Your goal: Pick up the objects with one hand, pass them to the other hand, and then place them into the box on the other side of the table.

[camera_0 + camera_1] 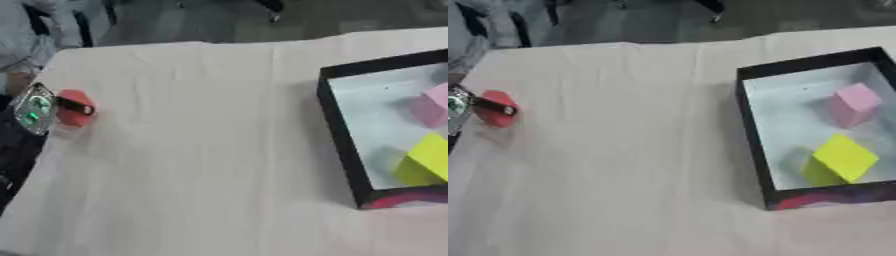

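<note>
A red block (75, 119) is at the table's far left edge, just above the cloth. My left hand (35, 109) comes in from the left, showing a silver plate with green lights, and a black finger (77, 106) curls across the block. On the right stands the black-walled box (750, 135) with a pale floor. Inside it a pink block (855, 102) lies toward the back and a yellow block (843, 159) toward the front. My right hand shows in neither view.
A beige cloth (201, 150) covers the table between the red block and the box. Beyond the far edge are a dark floor and chair legs (273, 12). A grey sleeve (26, 47) shows at the upper left.
</note>
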Controlling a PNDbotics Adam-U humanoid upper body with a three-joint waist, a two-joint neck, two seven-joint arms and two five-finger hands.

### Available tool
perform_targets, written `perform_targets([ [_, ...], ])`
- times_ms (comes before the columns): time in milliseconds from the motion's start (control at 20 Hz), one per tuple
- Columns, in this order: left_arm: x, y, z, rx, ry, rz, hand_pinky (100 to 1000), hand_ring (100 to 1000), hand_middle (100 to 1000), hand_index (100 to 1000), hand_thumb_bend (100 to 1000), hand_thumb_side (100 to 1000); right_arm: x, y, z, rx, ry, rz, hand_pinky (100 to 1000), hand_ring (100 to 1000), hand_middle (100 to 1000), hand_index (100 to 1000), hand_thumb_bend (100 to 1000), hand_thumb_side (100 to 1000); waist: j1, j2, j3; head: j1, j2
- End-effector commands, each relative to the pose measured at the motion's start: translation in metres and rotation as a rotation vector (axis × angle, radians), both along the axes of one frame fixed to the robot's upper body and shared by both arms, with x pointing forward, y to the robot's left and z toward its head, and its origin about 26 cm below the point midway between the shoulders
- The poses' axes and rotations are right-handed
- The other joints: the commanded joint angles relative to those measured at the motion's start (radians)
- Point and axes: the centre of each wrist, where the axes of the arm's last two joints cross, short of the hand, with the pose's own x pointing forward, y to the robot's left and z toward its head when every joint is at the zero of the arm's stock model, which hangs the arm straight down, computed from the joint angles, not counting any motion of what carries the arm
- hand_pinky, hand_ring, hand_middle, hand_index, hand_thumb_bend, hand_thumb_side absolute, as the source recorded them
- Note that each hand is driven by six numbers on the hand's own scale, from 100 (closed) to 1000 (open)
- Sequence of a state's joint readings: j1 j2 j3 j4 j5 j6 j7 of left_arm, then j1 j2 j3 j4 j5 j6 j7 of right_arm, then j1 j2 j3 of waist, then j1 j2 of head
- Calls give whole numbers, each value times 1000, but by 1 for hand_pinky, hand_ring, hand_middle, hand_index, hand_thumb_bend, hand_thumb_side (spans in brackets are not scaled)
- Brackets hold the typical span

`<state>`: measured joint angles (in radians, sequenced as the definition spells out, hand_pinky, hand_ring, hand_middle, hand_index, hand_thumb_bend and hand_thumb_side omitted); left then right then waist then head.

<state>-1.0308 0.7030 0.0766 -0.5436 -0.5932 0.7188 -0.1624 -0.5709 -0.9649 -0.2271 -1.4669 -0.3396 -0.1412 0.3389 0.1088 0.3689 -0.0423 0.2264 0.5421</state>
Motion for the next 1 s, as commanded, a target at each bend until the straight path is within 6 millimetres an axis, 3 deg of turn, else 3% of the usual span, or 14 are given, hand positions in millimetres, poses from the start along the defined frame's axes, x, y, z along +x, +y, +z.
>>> perform_targets([
  [50, -4, 9, 16, 7, -37, 19, 893, 893, 781, 637, 372, 144, -7, -3, 16, -24, -28, -10, 1000, 1000, 716, 1000, 563, 275, 4, -10, 1, -5, -2],
  [150, -3, 8, 17, 5, -40, 17, 891, 891, 780, 625, 349, 100, -7, -3, 16, -20, -26, -6, 1000, 1000, 716, 1000, 563, 275, 2, -14, 2, -9, -2],
  [550, -2, 1, 33, 47, -84, -5, 875, 872, 757, 574, 276, 100, -6, -5, 12, -9, -7, -10, 1000, 1000, 717, 1000, 556, 275, -6, -36, 20, -39, 13],
  [750, -4, -12, 59, 137, -158, -91, 872, 864, 751, 574, 289, 100, -6, -6, 10, 3, 5, -7, 1000, 1000, 717, 1000, 555, 271, -14, -59, 33, -62, 29],
  [1000, -15, -44, 98, 250, -272, -281, 838, 825, 721, 576, 261, 100, -3, 1, 10, 12, 18, 32, 1000, 1000, 724, 1000, 563, 258, -26, -104, 44, -98, 58],
])
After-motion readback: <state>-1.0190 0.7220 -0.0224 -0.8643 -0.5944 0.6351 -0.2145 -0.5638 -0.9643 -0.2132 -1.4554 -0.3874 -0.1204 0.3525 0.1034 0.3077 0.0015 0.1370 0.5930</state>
